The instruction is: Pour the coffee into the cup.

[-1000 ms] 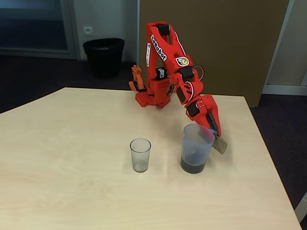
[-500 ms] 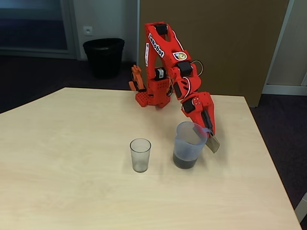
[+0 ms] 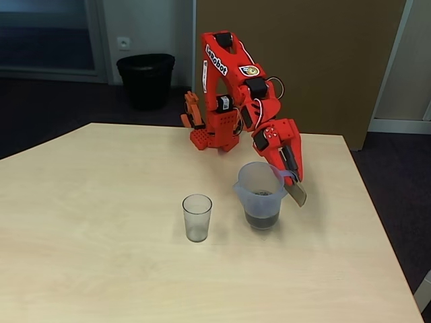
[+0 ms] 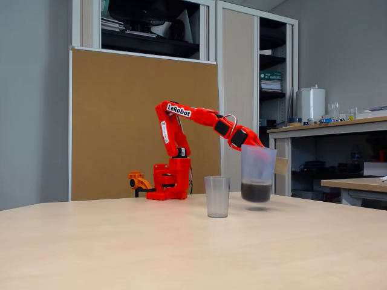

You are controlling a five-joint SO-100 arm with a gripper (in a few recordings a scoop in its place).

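Pitcher (image 3: 261, 194) lifted, nearer one cup (image 3: 196, 217) | gripper (image 3: 291, 180) clamps handle

— How was the light?

— Even and soft in both fixed views, indoor and fairly bright. The pale tabletop (image 3: 101, 222) took it with a broad, mild sheen and no hard glare.

— Shadows?

— Faint. A small soft one lay under the pitcher (image 4: 257, 174) in a fixed view, and a weak one beside the cup (image 3: 196, 217).

— Sharpness?

— Moderate. The floor and black bin (image 3: 145, 79) behind sat in dimness with little detail. The low view looked slightly hazy, and its near tabletop edge was soft.
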